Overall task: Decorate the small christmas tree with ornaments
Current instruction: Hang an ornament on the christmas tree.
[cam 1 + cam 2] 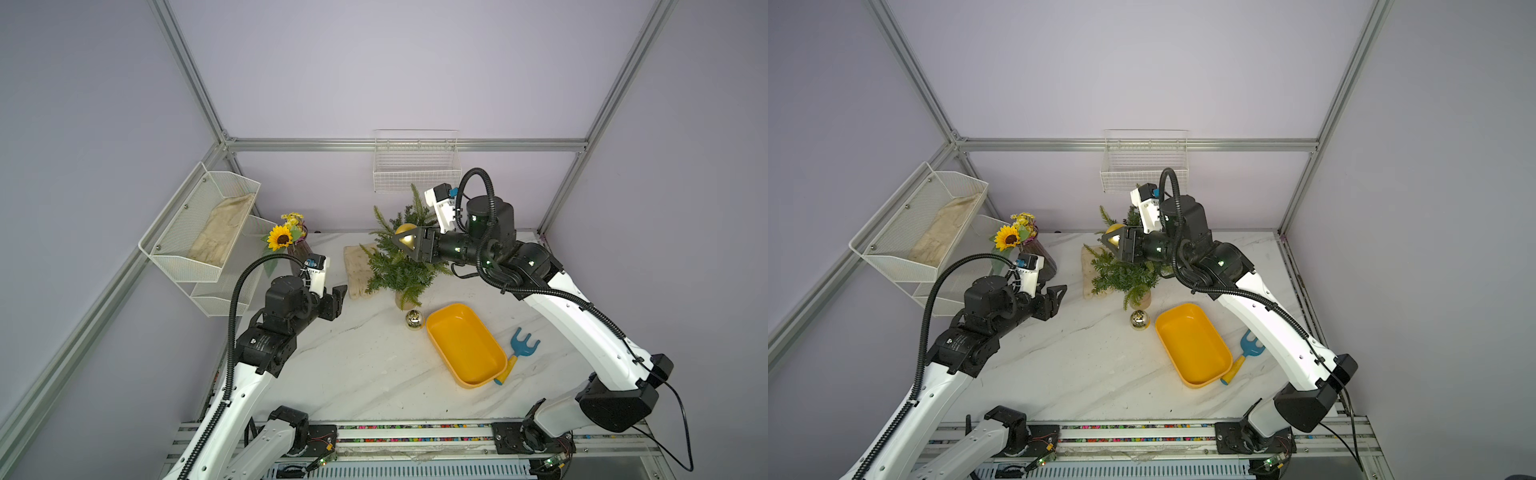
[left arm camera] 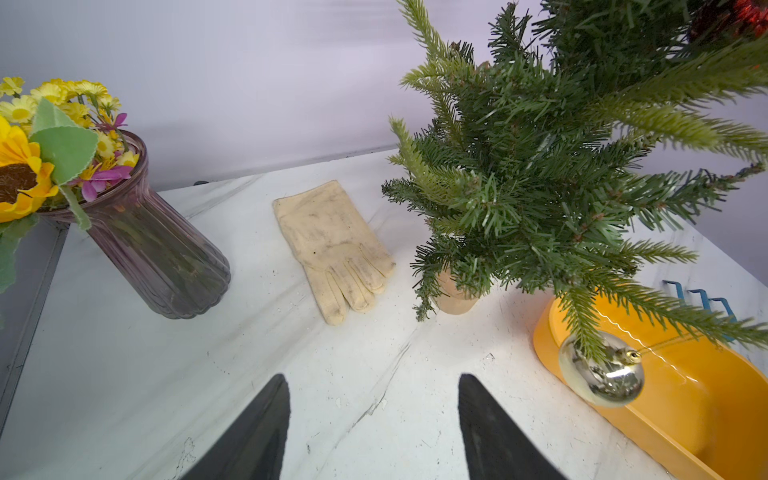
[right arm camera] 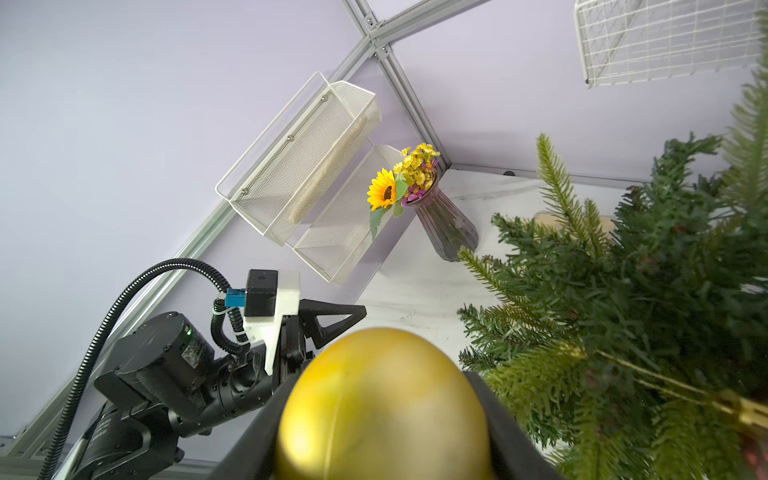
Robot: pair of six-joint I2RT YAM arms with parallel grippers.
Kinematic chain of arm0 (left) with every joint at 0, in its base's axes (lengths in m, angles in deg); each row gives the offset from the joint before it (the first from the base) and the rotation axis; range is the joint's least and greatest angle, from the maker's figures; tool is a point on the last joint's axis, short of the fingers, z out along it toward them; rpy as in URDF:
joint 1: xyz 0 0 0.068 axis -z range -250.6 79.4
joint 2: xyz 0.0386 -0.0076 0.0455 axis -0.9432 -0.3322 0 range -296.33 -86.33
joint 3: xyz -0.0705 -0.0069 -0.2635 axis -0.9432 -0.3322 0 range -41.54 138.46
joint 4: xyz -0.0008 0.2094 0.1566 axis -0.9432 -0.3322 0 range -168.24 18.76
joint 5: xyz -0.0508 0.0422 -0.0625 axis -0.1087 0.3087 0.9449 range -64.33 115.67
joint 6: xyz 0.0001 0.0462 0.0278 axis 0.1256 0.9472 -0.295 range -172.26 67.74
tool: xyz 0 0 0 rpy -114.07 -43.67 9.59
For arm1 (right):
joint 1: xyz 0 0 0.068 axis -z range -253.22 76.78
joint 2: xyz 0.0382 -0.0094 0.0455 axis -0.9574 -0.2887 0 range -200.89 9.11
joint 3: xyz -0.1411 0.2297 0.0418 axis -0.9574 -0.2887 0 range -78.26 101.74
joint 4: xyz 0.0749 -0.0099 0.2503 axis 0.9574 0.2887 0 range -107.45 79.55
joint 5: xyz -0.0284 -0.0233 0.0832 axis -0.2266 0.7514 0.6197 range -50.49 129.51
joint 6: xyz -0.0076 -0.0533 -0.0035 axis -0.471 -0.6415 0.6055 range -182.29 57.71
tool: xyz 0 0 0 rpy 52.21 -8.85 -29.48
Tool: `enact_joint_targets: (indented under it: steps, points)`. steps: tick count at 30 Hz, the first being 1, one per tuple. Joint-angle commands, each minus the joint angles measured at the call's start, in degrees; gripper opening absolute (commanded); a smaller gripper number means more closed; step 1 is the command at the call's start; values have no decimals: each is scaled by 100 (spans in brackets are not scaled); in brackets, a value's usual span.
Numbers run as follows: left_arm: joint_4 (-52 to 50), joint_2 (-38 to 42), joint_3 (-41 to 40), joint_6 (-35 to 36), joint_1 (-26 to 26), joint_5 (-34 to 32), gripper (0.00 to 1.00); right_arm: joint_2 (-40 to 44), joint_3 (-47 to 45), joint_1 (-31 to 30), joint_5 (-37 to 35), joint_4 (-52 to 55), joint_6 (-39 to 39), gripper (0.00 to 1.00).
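Marble-look surface (image 1: 365, 374), lilac walls. Nearest: left jaws hover well above the bare surface, partly open and empty. Middle: yellow tub (image 1: 465, 345), empty. The mirrored ball (image 1: 414, 319) appears to hang off a low branch tip just beside it. Farther: small christmas tree (image 1: 399, 266), red ball (image 2: 744, 16) glimpsed high in it. Right jaws are clamped on the matte gold ball (image 1: 405, 228), which is held beside the upper branches. Step in hand: hanging the gold one. Next, likely: work its cord over a branch tip, then let go.

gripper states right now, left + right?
Left gripper: open, holding nothing.
Right gripper: closed on the matte gold ball.
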Motion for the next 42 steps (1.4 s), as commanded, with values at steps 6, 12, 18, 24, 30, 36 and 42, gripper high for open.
enact_joint_targets:
  steps: [6,12,18,24,30,36,42]
  points:
    - [231,63,-216,92,-35,63,64,206,-195,-36,-188,-2,-15,44]
    - [237,52,-216,99,-35,63,64,302,-332,-34,-260,-3,-8,44]
    - [233,37,-216,93,-35,63,64,383,-372,-34,-360,58,-17,43]
    - [237,19,-199,93,-43,80,64,454,-481,-38,-439,103,-26,43]
    - [235,13,-203,95,-44,98,64,541,-639,-36,-513,84,-17,43]
    - [234,36,-210,95,-48,98,64,581,-749,-38,-623,77,-25,42]
    - [236,49,-216,87,-52,98,64,675,-804,-40,-762,9,-17,41]
